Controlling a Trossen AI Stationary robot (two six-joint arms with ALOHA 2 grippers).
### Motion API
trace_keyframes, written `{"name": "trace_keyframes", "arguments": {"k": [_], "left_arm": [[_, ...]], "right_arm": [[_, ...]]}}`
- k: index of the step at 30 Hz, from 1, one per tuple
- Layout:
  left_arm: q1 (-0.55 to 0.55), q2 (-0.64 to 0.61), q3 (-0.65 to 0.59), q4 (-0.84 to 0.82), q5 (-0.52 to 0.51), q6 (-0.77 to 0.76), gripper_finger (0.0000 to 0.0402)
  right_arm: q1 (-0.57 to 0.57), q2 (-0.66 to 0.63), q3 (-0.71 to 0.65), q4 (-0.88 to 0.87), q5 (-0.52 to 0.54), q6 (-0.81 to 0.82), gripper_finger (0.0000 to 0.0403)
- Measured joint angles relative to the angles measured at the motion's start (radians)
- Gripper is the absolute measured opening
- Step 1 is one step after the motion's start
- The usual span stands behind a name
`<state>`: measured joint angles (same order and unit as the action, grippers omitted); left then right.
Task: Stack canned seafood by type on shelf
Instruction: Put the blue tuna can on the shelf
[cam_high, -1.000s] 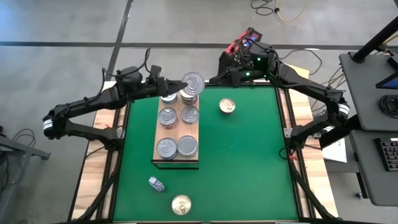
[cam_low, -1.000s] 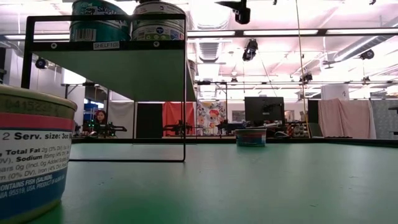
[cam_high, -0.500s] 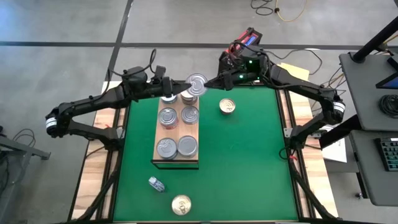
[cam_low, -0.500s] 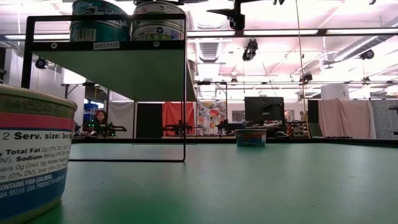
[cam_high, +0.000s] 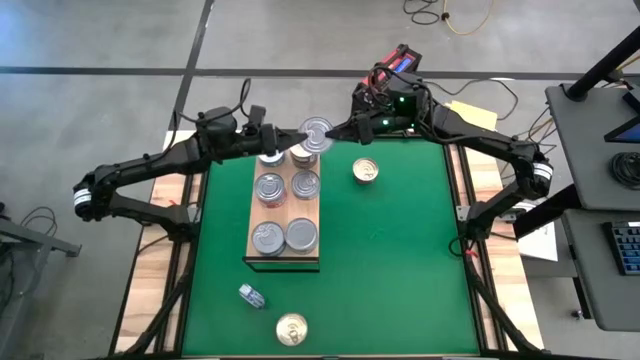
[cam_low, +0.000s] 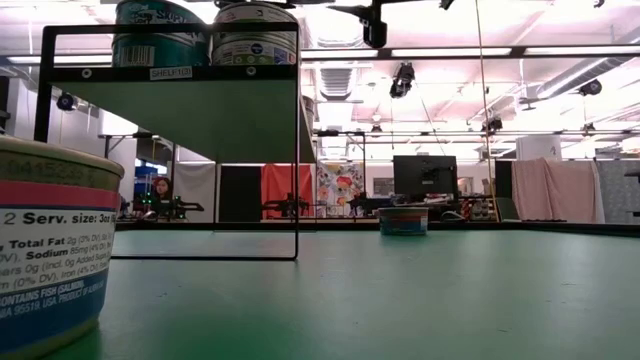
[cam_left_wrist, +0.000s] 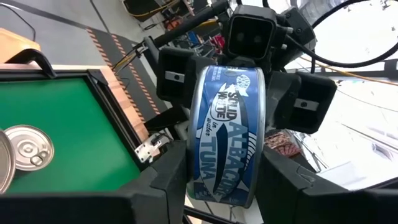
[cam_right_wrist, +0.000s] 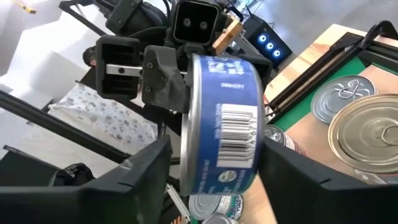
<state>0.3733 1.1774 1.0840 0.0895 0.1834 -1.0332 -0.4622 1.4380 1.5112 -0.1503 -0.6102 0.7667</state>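
I am looking at both claws meeting over the far end of the shelf. My left claw is gripping a blue tuna can by its rim, its fingers pressing on both flat faces. My right claw is reaching in from the opposite side, and its fingers are sitting either side of the same can; they are touching or nearly touching it, but only my left claw is clenched on it. The can is being held above the shelf, its silver lid facing up in the high view.

Below it, silver-lidded tins are sitting in pairs along the light wooden shelf, two of them at the near end. The shelf is resting on the green surface. A gold-lidded tin is lying on the surface right of the shelf, well apart from it. Another gold-lidded tin is sitting near the front edge, with a small tipped can just beside it.

In the low view, a labelled can is filling the left foreground.
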Motion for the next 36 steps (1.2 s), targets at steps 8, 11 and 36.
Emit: {"name": "trace_keyframes", "arguments": {"k": [8,11,36], "left_arm": [[0.001,0.000,0.000,0.000,-0.002,0.028,0.0140],[0.000,0.000,0.000,0.000,-0.012,0.026,0.0144],[0.009,-0.090,0.000,0.015,-0.047,0.202,0.0246]], "right_arm": [[-0.001,0.001,-0.001,-0.007,0.003,0.000,0.0136],[-0.001,0.001,-0.001,-0.006,0.000,-0.002,0.0136],[-0.026,-0.103,-0.014,-0.319,-0.100,-0.026,0.0136]]}}
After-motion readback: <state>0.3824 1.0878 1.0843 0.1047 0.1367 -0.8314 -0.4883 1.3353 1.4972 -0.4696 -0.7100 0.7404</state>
